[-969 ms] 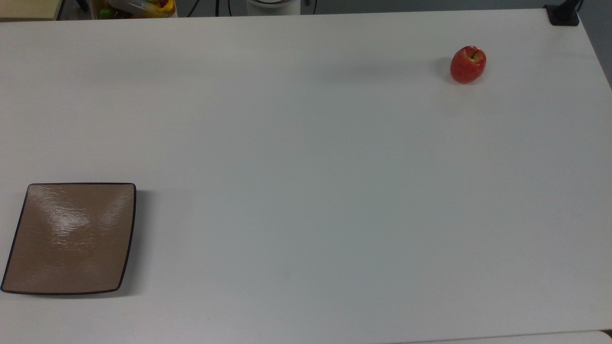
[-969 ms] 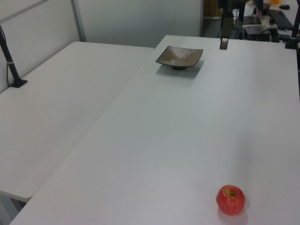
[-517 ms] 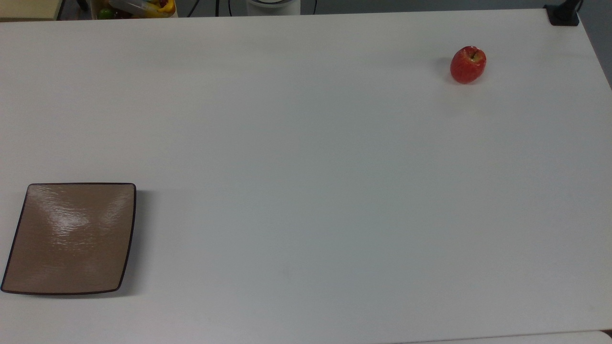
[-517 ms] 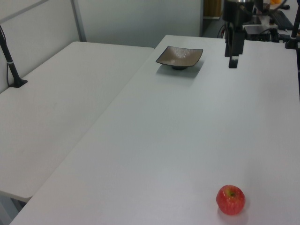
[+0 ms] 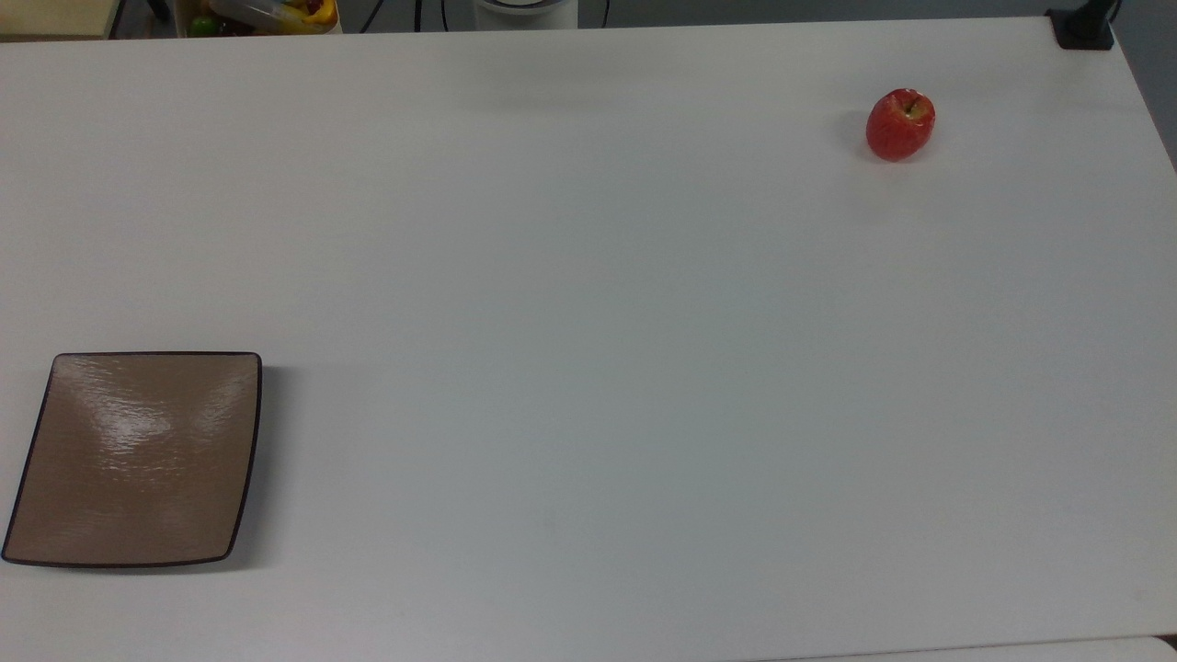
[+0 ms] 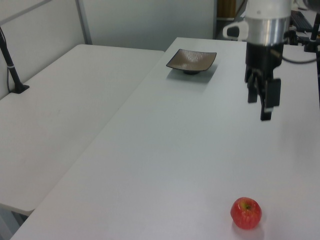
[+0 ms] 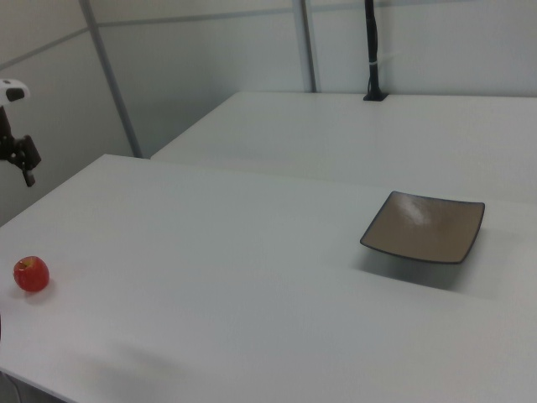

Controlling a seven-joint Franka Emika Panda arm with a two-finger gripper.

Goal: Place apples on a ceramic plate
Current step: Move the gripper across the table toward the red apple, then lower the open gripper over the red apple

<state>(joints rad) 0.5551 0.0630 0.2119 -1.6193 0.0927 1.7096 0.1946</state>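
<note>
The top view looks straight down on the table (image 5: 588,368). The left view stands low past the apple's (image 6: 246,213) end, facing the plate (image 6: 191,60); the right view (equally oblique) faces back. All share both.

My end effector (image 6: 262,102) hangs above the surface (image 6: 190,150), fingers (image 6: 265,105) pointing straight down with a wide gap between them, nothing held. My white wrist (image 6: 265,22) stands upright above it.
</note>
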